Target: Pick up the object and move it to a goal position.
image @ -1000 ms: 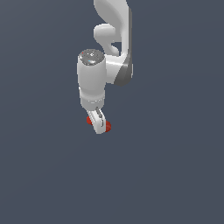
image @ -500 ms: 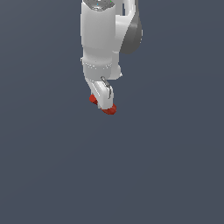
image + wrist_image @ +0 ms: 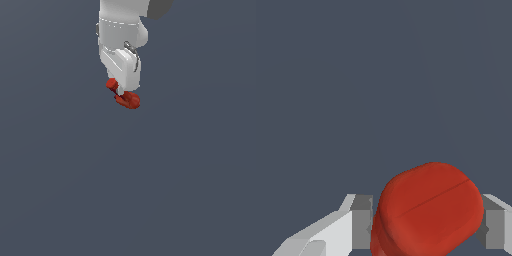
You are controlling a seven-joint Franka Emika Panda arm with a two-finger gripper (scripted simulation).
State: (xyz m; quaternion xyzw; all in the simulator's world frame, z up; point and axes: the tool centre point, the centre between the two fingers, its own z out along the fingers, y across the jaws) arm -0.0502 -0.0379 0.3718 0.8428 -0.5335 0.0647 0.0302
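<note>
The object (image 3: 126, 96) is a small red chunky item, held under the white arm in the upper middle of the exterior view. My gripper (image 3: 121, 92) is shut on it, and the arm's white hand hides most of the fingers there. In the wrist view the object (image 3: 428, 210) fills the space between the two grey-padded fingers (image 3: 362, 222), which press on both of its sides. Its rounded red body sticks out past the fingertips. The object hangs off the ground with nothing under it.
A plain dark grey ground (image 3: 125, 190) fills both views. No other objects or edges show.
The arm has risen toward the top of the exterior view with the red object still held. The object has moved up and slightly to the exterior view's right.
</note>
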